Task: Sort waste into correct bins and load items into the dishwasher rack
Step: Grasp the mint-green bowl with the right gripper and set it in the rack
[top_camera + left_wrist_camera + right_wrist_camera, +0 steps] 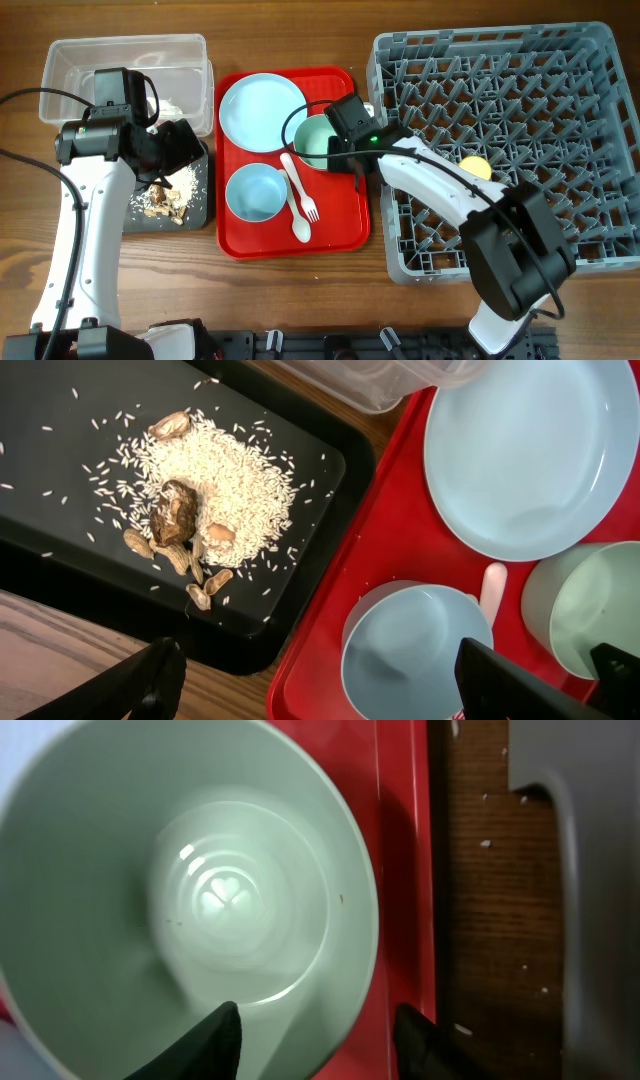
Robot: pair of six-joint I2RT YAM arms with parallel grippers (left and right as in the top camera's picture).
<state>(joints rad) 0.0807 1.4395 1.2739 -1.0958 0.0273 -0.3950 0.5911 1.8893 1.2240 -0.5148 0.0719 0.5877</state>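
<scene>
A: Landmark is the red tray [345,215], glossy plastic with a raised lip. What's on it?
B: Overhead: a round pale plate [262,110] at its back-left, mint green bowl [316,142] back-right, light blue bowl [257,192] front-left. White plastic fork [309,207] and spoon [301,231] lie close together just right of that bowl.
A: Right gripper [315,1025]?
B: Overhead hides its tips under the wrist. The right wrist view shows the fingers apart, one inside the mint bowl and one outside over the tray. The rim is between them, not pinched. That view also shows faint rings in the bowl's shiny floor.
A: Left gripper [318,660]?
B: Left wrist view: dark fingers spread wide, nothing held, above the tray's left edge.
A: Scraps?
B: The food scraps [200,500] are on the matte black tray [60,510], just left of the red tray. Overhead they read as crumbs. The wrist view shows loose white rice grains, tan nut-like pieces and one dark wrinkled lump.
A: Rest?
B: The clear tub [125,55] has thin see-through walls. It's left of the red tray, behind the black one, and I can't tell the contents. The grey pegged rack [520,100] is just right of the red tray, with the yellow cup [475,167] among its pegs.
</scene>
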